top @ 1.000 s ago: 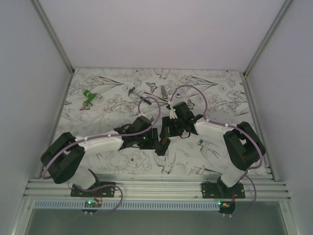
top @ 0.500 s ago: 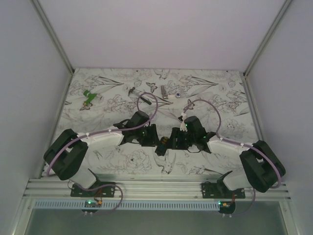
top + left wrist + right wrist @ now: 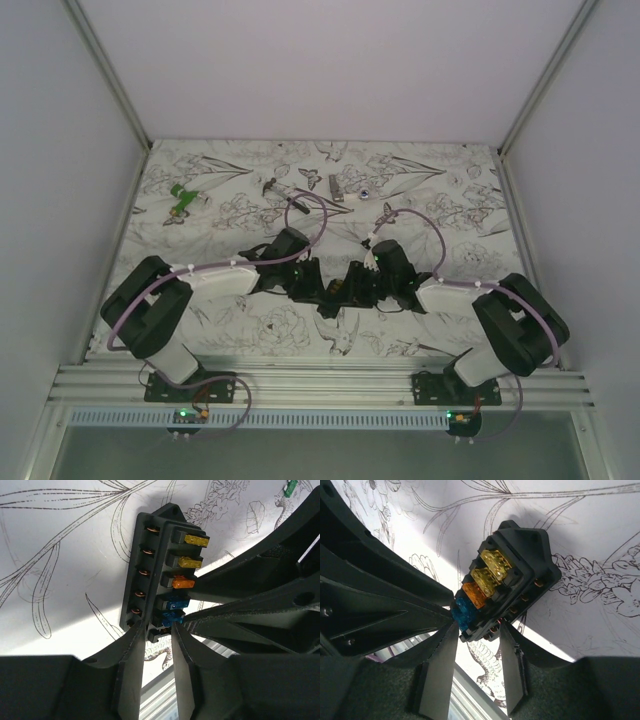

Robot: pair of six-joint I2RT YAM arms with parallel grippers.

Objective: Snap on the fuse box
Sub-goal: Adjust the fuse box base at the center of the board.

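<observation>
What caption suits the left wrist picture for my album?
Left gripper closing on the blue-fuse end of a black fuse box over a flower-printed table, right gripper reaching in beside it.

The fuse box (image 3: pixel 335 292) sits between my left gripper (image 3: pixel 157 630) and right gripper (image 3: pixel 479 627), over the table (image 3: pixel 450 200); green piece (image 3: pixel 181 203) far back-left.

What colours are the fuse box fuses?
Fuses: two yellow, one orange, two blue; left wrist view shows them best.
</observation>
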